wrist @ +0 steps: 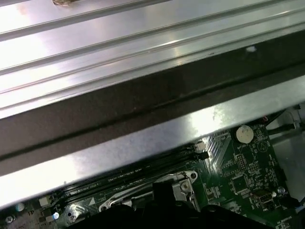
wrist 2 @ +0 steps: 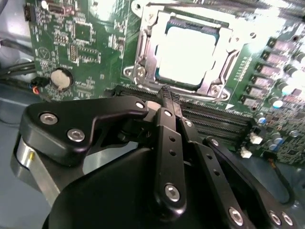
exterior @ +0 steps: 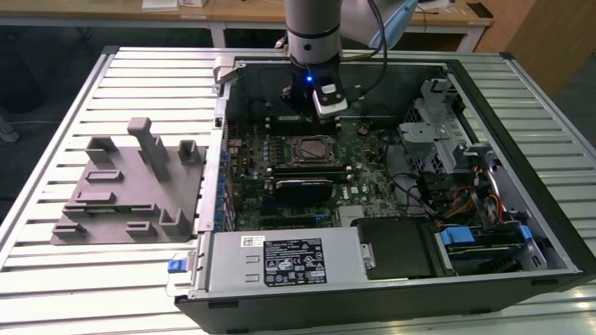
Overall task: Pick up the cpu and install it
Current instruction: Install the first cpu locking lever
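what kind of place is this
Likely a robotics lab or test bench for PC assembly: an open computer case lies on a slatted metal table, beside a grey fixture, with wooden desks behind.

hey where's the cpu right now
The cpu sits in the metal-framed socket on the green motherboard, just beyond the gripper in the second wrist view; in the exterior view it lies mid-case.

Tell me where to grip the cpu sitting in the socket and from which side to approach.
Grip the cpu by two opposite edges of its thin square body, coming straight down from above. It lies flat inside the metal socket frame, whose rails hem in its sides, so a sideways approach looks blocked. The gripper is empty beside the socket.
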Action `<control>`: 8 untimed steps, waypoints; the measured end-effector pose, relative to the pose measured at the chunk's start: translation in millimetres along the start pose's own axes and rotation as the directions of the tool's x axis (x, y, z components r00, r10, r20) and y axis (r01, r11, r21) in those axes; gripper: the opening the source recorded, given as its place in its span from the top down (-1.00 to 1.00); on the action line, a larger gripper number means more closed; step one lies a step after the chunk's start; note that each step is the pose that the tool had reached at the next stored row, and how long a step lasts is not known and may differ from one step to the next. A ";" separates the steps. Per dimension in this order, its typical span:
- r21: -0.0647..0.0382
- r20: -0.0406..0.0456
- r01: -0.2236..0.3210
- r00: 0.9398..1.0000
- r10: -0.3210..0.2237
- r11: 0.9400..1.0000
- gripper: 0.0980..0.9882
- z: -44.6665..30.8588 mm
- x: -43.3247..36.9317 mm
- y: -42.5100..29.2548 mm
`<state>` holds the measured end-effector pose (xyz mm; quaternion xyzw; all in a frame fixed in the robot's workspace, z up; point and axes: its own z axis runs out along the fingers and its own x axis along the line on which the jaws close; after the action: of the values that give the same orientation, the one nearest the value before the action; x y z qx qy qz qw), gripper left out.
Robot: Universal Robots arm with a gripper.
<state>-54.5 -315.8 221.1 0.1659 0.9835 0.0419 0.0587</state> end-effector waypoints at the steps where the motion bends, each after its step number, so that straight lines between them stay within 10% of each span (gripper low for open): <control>1: 0.005 0.000 0.000 1.000 0.000 1.000 0.98 -0.1 -0.3 -0.8; 8: 0.024 0.001 0.001 1.000 -0.001 1.000 0.98 -0.7 -3.5 -9.8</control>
<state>-54.4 -326.2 221.1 0.1662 0.9840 0.0298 0.0572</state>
